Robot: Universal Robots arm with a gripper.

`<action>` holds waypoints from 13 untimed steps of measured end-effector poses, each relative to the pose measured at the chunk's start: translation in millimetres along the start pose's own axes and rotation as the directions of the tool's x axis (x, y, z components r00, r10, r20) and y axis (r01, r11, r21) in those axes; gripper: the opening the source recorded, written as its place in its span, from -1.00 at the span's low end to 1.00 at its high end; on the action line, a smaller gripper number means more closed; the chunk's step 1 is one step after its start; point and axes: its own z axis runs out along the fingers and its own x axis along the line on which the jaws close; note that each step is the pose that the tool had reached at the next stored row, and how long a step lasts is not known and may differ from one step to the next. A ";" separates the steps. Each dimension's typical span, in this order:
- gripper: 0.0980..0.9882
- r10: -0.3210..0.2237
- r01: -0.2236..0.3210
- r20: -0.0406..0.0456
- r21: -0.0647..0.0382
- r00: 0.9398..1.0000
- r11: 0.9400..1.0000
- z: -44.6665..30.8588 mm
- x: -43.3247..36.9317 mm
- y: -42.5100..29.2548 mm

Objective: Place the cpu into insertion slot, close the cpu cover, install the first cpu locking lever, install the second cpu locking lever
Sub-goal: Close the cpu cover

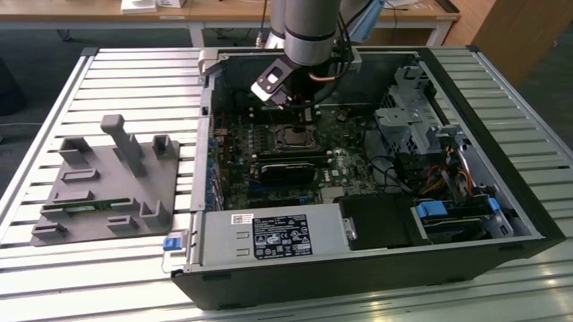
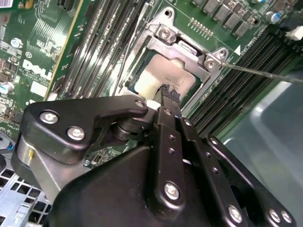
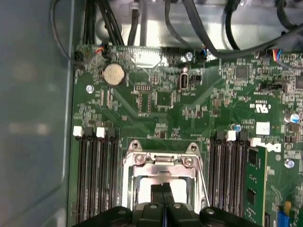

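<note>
The cpu (image 2: 156, 78) lies in the insertion slot (image 1: 291, 136), its dull silver top showing through the window of the cpu cover (image 2: 189, 51). The cover (image 3: 163, 161) lies flat over the chip. My gripper (image 2: 169, 93) hangs just above the chip's middle, fingers pressed together with nothing between them. In the first wrist view the shut gripper (image 3: 163, 190) sits over the cpu (image 3: 140, 191). A thin locking lever (image 2: 265, 73) sticks out sideways from the socket's corner; a lever wire (image 3: 204, 182) runs along the socket's side. In the exterior view the gripper (image 1: 302, 111) is right above the socket.
Memory slots (image 3: 97, 179) flank the socket on both sides. A black fan shroud (image 1: 288, 168) sits in front of it, with the power supply (image 1: 268, 236) nearer the case's front wall. A drive cage (image 1: 421, 121) stands at the exterior view's right. A grey fixture (image 1: 107, 181) rests on the slatted table.
</note>
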 end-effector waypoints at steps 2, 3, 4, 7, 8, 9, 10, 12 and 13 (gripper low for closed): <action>-0.96 0.000 0.000 0.000 0.000 1.000 1.000 1.5 -1.3 -0.5; -0.96 0.000 0.000 0.000 0.000 1.000 1.000 2.1 -1.8 -1.1; -0.96 0.000 0.000 0.000 0.000 1.000 1.000 2.4 -1.9 -2.3; -0.96 0.000 0.000 0.000 0.000 1.000 1.000 2.9 -1.8 -7.1; -0.96 0.000 0.000 0.000 0.000 1.000 1.000 2.9 -1.7 -9.2; -0.96 0.000 0.000 0.000 0.000 1.000 1.000 3.0 -1.7 -11.4; -0.96 0.000 0.000 0.000 0.000 1.000 1.000 3.1 -1.7 -13.4; -0.96 0.000 0.000 0.000 0.000 1.000 1.000 3.4 -1.6 -17.2; -0.96 0.000 0.000 0.000 0.000 1.000 1.000 3.7 -1.6 -18.6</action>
